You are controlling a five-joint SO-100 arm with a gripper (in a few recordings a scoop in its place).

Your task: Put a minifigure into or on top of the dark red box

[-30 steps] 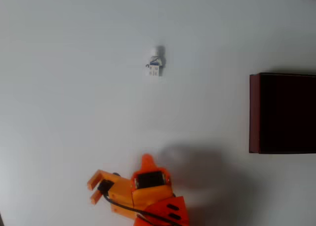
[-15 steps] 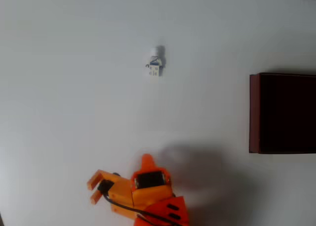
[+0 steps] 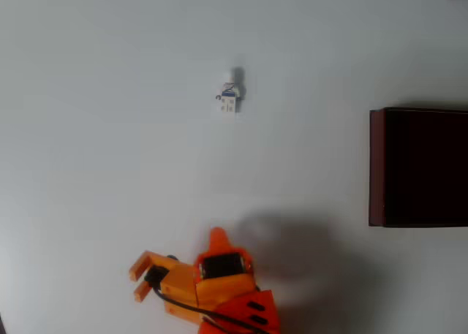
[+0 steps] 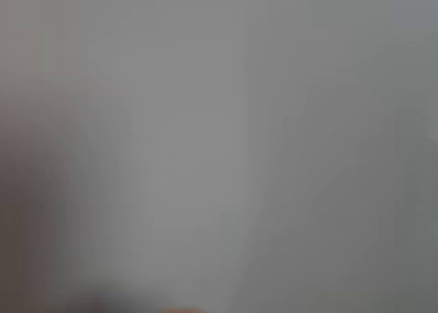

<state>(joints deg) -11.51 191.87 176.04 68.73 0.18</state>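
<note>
Minifigure [image 3: 229,93] on table, well apart from claw [image 3: 217,239] (orange)

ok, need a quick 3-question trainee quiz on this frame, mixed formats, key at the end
1. True or false: in the overhead view the toy figure already sits inside the red box.
2. In the overhead view, the box lies at which edge? A) left B) right C) top
3. Fill in: the orange gripper holds ____.

Key: 1 false, the figure lies on the white table, well apart from the box. 2 B. 3 nothing; its two fingers are shut together near the bottom edge.
</note>
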